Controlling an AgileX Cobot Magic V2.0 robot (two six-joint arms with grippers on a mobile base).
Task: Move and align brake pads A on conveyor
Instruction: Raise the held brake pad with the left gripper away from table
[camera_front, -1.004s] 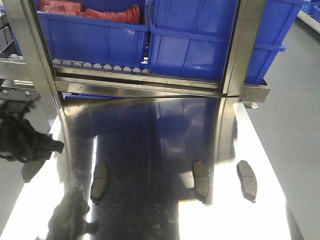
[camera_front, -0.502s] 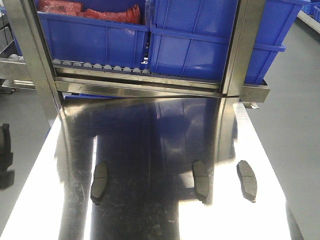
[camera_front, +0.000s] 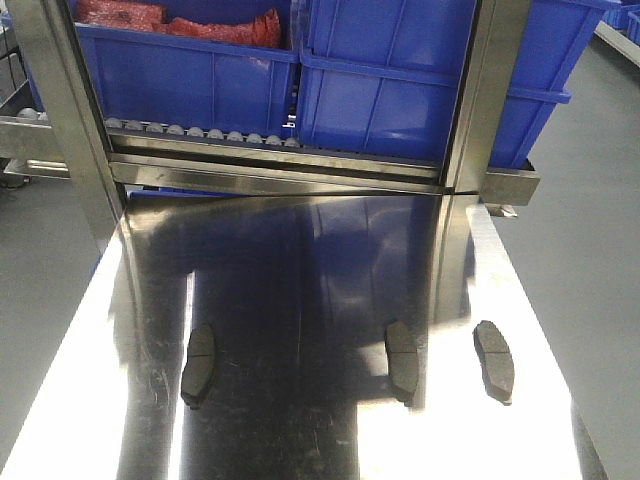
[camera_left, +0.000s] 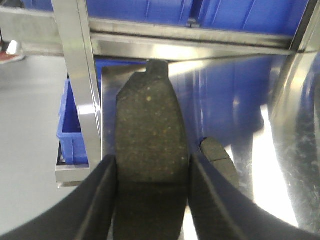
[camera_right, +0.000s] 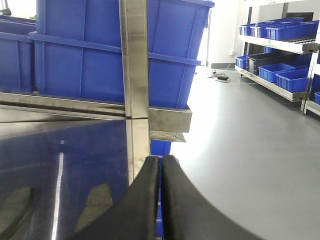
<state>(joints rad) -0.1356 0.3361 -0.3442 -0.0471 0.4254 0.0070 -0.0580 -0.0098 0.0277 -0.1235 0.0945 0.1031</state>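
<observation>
Brake pads A, the flat dark grey, slightly curved oblong pads, are split up. One pad is pinched by its long edges between my black left fingers. It points lengthwise away from me, near the left edge of the shiny steel table, a grip that should stop it swinging while I carry it.

Three more lie flat on the table, well apart: the left pad, the middle pad and the right pad. Each points toward the blue plastic crates on the steel rack.

My black right fingers are pressed together on nothing, out by the table's right edge, I judge to stay clear.

The conveyor's rollers show under the blue crates, with no pad in sight on them, so I judge that placing and aligning are not yet done.
</observation>
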